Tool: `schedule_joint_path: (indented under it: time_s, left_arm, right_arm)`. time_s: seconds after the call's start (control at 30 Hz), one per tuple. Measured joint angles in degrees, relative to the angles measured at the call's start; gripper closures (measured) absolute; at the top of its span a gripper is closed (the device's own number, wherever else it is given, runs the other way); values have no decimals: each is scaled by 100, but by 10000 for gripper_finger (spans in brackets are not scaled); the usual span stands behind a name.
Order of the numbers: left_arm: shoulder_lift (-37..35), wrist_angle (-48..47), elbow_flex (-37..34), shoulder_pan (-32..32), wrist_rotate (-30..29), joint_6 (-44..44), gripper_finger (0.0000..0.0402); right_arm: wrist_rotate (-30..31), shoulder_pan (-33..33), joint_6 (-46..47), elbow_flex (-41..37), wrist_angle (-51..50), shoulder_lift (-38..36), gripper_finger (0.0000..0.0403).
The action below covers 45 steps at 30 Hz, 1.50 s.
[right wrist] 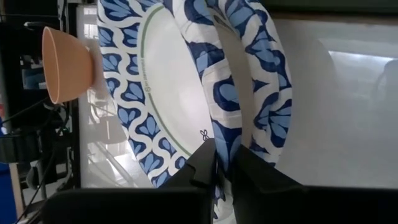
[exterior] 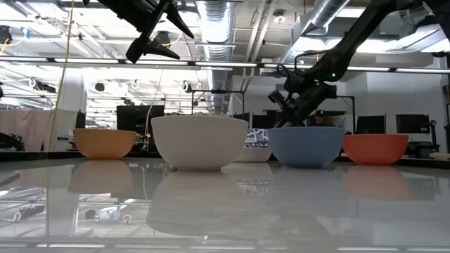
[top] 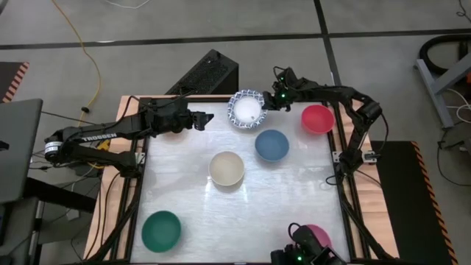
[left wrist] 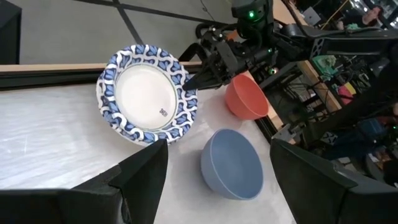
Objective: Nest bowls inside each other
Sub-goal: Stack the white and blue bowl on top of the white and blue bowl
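White bowls with blue patterned rims [top: 246, 110] sit nested at the table's far middle; more than one rim shows in the right wrist view. My right gripper [right wrist: 222, 168] is shut on one rim at the stack's right side. My left gripper [top: 207, 118] hangs open above the table, left of the stack. Resting apart on their bases are the blue bowl [top: 271, 145], the cream bowl [top: 227, 168], the red bowl [top: 318, 118], the teal bowl [top: 161, 230] and the pink bowl [top: 318, 235]. An orange bowl [exterior: 104, 143] stands far left, hidden under my left arm from above. My right gripper pinches a patterned bowl's rim [right wrist: 221, 146] between its two fingers, one on the white inner side, one outside. The fingers slant down from the table's far right [left wrist: 194, 81]. The bowl lies in the stack, which rests on the table [exterior: 256, 140].
A black box [top: 208, 73] stands beyond the far edge. A dark camera mount [top: 302, 250] sits at the near edge, partly covering the pink bowl. Bare tabletop [top: 221, 221] lies in the near middle.
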Motion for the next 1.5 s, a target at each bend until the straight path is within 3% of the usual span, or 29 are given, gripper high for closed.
schedule_joint_path:
  time_s: [0.43, 1.03, 1.17, 1.5]
  left_arm:
    - [0, 2, 0, -1, 228, 147, 130]
    - [0, 2, 0, 0, 404, 302, 130]
    - [0, 4, 0, 0, 404, 302, 130]
    - [2, 3, 0, 0, 408, 306, 130]
  right_arm:
    - [170, 133, -338, 0, -263, -80, 345]
    - [-10, 284, 656, 0, -209, -78, 327]
    - [-395, 255, 646, 0, -134, -71, 327]
    - [-274, 225, 870, 4, -87, -69, 327]
